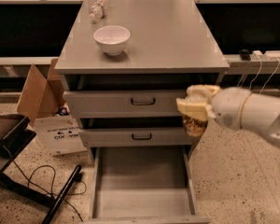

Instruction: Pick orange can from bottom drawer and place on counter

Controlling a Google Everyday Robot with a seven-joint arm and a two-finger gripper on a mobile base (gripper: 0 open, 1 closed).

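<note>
My gripper (195,109) is at the right side of the cabinet, level with the top drawer's front. It is shut on the orange can (194,125), whose orange-gold body hangs below the cream fingers (191,109). The can is in the air, well above the bottom drawer (142,181), which is pulled out and shows a bare grey floor. The counter (168,36) is the flat grey top above and to the left of the gripper.
A white bowl (112,39) stands on the counter's left part, with a clear plastic bottle (97,9) lying behind it. A cardboard box (49,111) sits on the floor left of the cabinet, and cables (46,190) and a dark stand lie nearby.
</note>
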